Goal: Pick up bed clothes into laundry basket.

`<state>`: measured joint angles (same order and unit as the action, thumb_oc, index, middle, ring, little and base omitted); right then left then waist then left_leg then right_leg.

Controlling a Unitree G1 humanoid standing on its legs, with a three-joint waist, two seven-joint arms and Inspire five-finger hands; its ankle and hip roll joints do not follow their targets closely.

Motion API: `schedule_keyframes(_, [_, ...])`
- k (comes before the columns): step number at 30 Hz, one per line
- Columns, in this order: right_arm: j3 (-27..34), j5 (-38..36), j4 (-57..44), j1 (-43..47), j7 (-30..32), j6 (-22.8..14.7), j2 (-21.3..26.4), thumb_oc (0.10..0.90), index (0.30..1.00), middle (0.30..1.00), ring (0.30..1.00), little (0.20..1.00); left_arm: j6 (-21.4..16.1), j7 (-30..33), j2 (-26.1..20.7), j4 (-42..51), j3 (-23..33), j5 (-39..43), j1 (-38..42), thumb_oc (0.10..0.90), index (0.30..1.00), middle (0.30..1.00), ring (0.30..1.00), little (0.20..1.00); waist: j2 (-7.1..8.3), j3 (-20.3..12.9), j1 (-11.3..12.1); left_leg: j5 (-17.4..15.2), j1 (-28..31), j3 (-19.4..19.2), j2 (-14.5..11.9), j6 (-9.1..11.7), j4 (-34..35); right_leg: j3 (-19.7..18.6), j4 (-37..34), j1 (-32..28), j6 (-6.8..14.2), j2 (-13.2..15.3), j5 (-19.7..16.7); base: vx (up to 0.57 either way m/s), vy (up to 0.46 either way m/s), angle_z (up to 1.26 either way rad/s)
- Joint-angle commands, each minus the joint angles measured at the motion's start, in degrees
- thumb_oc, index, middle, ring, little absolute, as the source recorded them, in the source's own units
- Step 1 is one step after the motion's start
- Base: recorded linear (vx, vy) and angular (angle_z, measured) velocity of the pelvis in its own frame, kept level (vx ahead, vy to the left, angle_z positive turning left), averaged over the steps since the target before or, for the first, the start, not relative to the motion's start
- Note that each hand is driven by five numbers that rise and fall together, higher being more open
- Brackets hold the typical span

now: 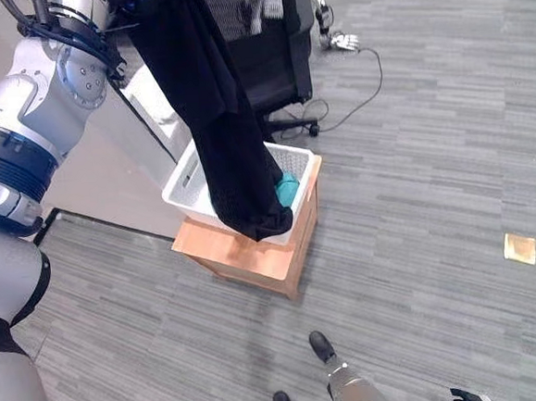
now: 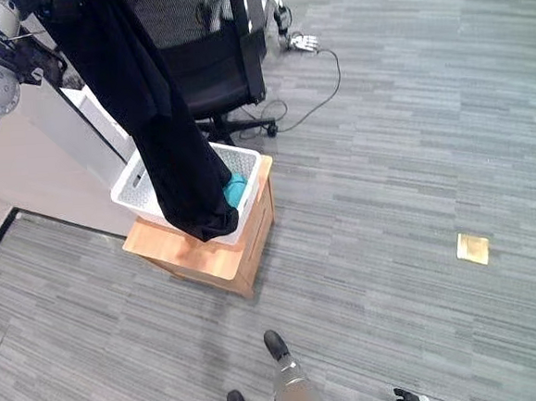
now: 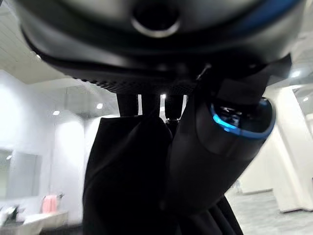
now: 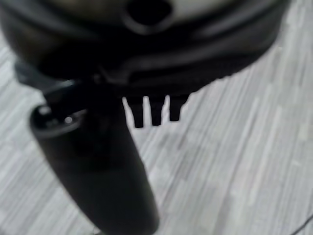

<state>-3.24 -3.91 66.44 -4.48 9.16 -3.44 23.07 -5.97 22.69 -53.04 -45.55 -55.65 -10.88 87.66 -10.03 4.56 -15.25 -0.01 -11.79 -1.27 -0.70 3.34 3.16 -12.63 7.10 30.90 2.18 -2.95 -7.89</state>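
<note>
Held up high above the laundry basket [image 1: 185, 184]: a long black cloth [image 1: 215, 121], hanging straight down with its lower end draped over the basket's near rim. Judged soft, limp and light; likely to fold, swing and snag on the rim, not to slip out of a firm pinch. Best taken near its top edge, as here, so the length falls free. Gathered at its top between the thumb and curled fingers of the left hand [image 3: 230, 147], seen in the left wrist view; cloth directly below that hand. Inside the basket, beside the hanging cloth, a teal item [image 1: 288, 190]. Under the basket, a wooden box [image 1: 254, 253]; behind the basket, a black office chair [image 1: 265, 43]. Well away from the basket, low over bare floor, the right hand [image 4: 98, 166], holding nothing, its fingers short stubs, spread open.
</note>
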Motion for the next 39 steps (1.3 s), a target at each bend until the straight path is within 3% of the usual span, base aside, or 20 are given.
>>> schedule_keyframes(1, [-3.29,-1.7,-3.24,-4.06,2.1,-2.02,2.6,0.8,0.9,0.9,0.9,0.9,1.3,4.72,-4.43,-6.72,7.85,-0.77,0.5,0.4,0.3,0.3,0.3,0.3,2.97,-1.51,-1.79,4.56,-4.2,5.02,-4.29,4.61,1.84,3.16,-12.1,-11.12,7.09,4.64,2.85,0.0,0.0,0.0])
schedule_keyframes(14, [-7.04,0.47,-13.6,-1.56,3.38,-4.44,4.87,0.8,0.9,0.9,0.9,0.9,0.53,3.05,-1.82,-5.48,15.76,1.85,-12.88,0.4,0.3,0.3,0.3,0.3,5.1,3.49,-2.85,5.87,-12.22,5.65,-3.67,4.78,1.84,3.05,-12.1,-4.36,6.61,3.97,1.53,-0.04,-0.015,-0.02])
schedule_keyframes(15, [-7.37,0.46,-13.91,-1.4,3.28,-4.56,5.03,0.8,0.9,0.9,0.9,0.9,0.4,2.83,-1.43,-5.89,16.33,2.28,-13.46,0.536,0.505,0.505,0.505,0.505,5.13,3.6,-2.99,5.92,-12.7,5.66,-3.62,4.78,1.84,2.85,-12.1,-4.01,6.55,3.85,1.5,-0.04,-0.015,0.0])
schedule_keyframes(16, [-7.57,0.57,-14.2,-1.47,3.21,-4.72,5.06,0.8,0.9,0.9,0.9,0.9,0.33,2.67,-1.16,-6.15,16.44,2.44,-13.82,0.596,0.594,0.594,0.594,0.594,5.15,3.81,-3.05,5.95,-12.95,5.71,-3.57,4.78,1.84,2.76,-12.1,-3.76,6.49,3.79,1.45,-0.04,-0.013,0.0])
schedule_keyframes(17, [-7.79,0.68,-14.58,-1.59,3.15,-4.85,5.05,0.8,0.9,0.9,0.9,0.9,0.23,2.51,-0.94,-6.52,16.78,2.65,-14.18,0.8,0.9,0.9,0.9,0.9,5.21,3.92,-3.1,5.97,-13.16,5.7,-3.62,4.81,1.84,2.67,-12.1,-3.55,6.46,3.72,1.44,-0.04,-0.004,-0.01])
schedule_keyframes(28, [-10.33,2.11,-15.1,-2.72,2.29,-5.67,4.42,0.8,0.9,0.9,0.9,0.9,0.21,2.93,0.07,-4.65,19.35,3.19,-16.6,0.8,0.9,0.9,0.9,0.9,4.89,4.62,-2.26,5.89,-12.14,5.11,-3.66,4.76,1.84,2.08,-12.1,-4.31,6.24,3.18,1.96,-0.01,-0.003,-0.03])
schedule_keyframes(30, [-13.44,5.35,-13.89,-2.17,3.57,-4.99,2.53,0.8,0.9,0.9,0.9,0.9,1.41,3.27,2.75,-5.93,19.65,4.66,-15.44,0.8,0.9,0.9,0.9,0.9,4.15,4.21,-1.96,5.71,-10.62,5.05,-3.49,4.71,1.84,2.02,-12.1,-6.28,6.12,3.1,2.68,0.02,0.005,0.06])
schedule_keyframes(39, [-15.54,7.0,-18.17,3.72,3.34,-4.06,6.02,0.8,0.9,0.9,0.9,0.9,0.47,3.73,7.86,-1.27,21.68,7.97,-14.46,0.8,0.9,0.9,0.9,0.9,4.29,2.76,0.37,5.39,-6.69,4.88,-4.0,4.69,1.84,3.18,-12.1,-11.14,5.89,3.28,4.16,0.01,-0.002,0.02])
